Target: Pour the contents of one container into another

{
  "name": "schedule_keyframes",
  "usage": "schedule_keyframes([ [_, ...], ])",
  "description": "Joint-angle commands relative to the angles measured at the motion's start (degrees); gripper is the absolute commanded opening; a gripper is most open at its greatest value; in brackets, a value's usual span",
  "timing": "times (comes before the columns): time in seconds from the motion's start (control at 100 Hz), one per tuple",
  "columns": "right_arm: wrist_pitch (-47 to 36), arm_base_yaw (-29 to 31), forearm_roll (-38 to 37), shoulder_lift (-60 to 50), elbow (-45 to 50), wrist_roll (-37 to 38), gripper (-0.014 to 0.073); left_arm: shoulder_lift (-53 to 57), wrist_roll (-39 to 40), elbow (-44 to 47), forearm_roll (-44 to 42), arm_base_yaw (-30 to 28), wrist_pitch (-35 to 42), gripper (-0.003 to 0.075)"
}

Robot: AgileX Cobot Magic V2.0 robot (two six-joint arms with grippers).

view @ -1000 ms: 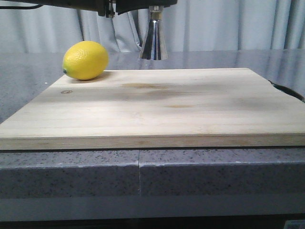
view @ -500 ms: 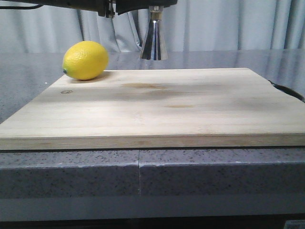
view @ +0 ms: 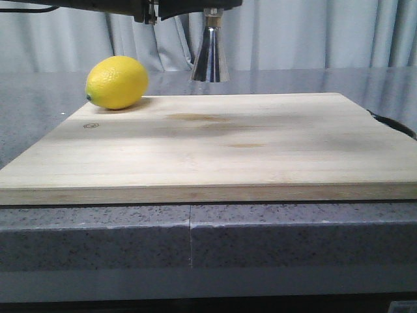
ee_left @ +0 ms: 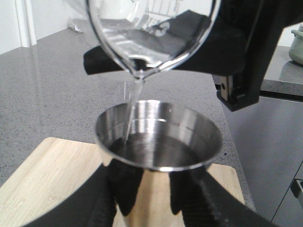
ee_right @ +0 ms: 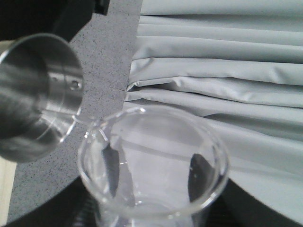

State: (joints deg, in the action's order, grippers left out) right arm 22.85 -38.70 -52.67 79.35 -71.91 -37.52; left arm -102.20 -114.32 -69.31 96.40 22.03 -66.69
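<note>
My left gripper is shut on the steel jigger, its black fingers on both sides of the lower cone. The jigger stays upright with liquid in its top cup. Above it the clear glass beaker is tipped over, and a thin stream runs from its lip into the cup. In the right wrist view my right gripper is shut on the beaker, with the jigger just past its lip. The front view shows only the jigger's lower cone, held above the board's far edge.
A yellow lemon lies on the far left corner of the wooden cutting board. The board rests on a grey speckled counter. Grey curtains hang behind. My left arm crosses the top of the front view.
</note>
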Motion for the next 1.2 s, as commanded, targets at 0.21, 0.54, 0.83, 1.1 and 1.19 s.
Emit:
schedule_keyframes([
  [0.21,-2.5,-0.2,-1.9,-1.7,-2.0,-0.2,0.0315,2.9,0.4,-1.9,4.3,0.7,-6.0,0.0185],
  [0.54,-1.7,-0.2,2.5,-1.8,-2.0,0.3,0.0315,2.9,0.4,-1.9,4.3,0.7,-6.0,0.0185],
  [0.83,3.7,1.9,2.1,-3.6,-2.2,21.7,0.0315,2.9,0.4,-1.9,4.3,0.7,-6.0,0.0185],
  [1.1,2.5,13.2,2.1,-10.2,-0.5,53.2,0.0315,2.9,0.4,-1.9,4.3,0.7,-6.0,0.0185],
  [1.19,-1.7,17.6,2.1,-13.3,2.9,62.0,0.0315,2.9,0.4,-1.9,4.3,0.7,-6.0,0.0185],
])
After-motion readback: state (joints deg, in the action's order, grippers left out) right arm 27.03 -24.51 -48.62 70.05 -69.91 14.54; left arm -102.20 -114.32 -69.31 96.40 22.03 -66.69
